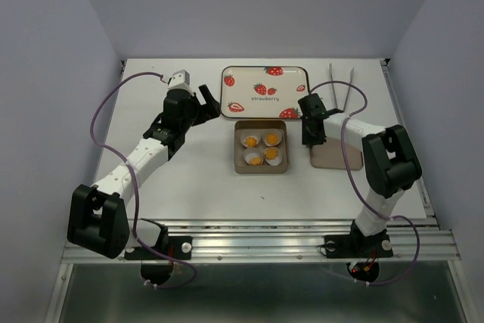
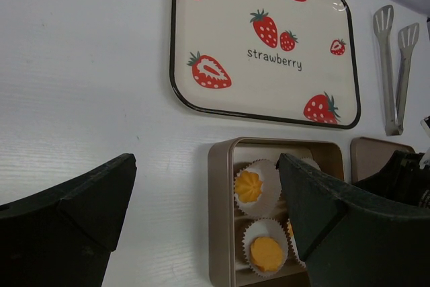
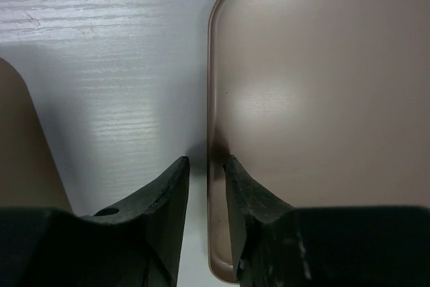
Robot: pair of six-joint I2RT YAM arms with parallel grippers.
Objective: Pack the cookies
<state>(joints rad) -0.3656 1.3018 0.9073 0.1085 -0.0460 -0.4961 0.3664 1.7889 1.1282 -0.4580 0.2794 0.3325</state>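
Cookies (image 1: 272, 139) in box (image 1: 236, 149), two half-hidden behind wide left pincer (image 2: 205, 166), right pincer (image 3: 207, 162) narrow astride lid (image 3: 316, 99) rim

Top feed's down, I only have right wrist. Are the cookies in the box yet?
Observer: Yes, all four cookies sit inside the brown box.
Operator: Left gripper?
Observer: The left gripper is open and empty, hovering left of the strawberry tray.
Operator: Anything behind the lid?
Observer: Tongs lie just beyond the lid, nothing touching them.
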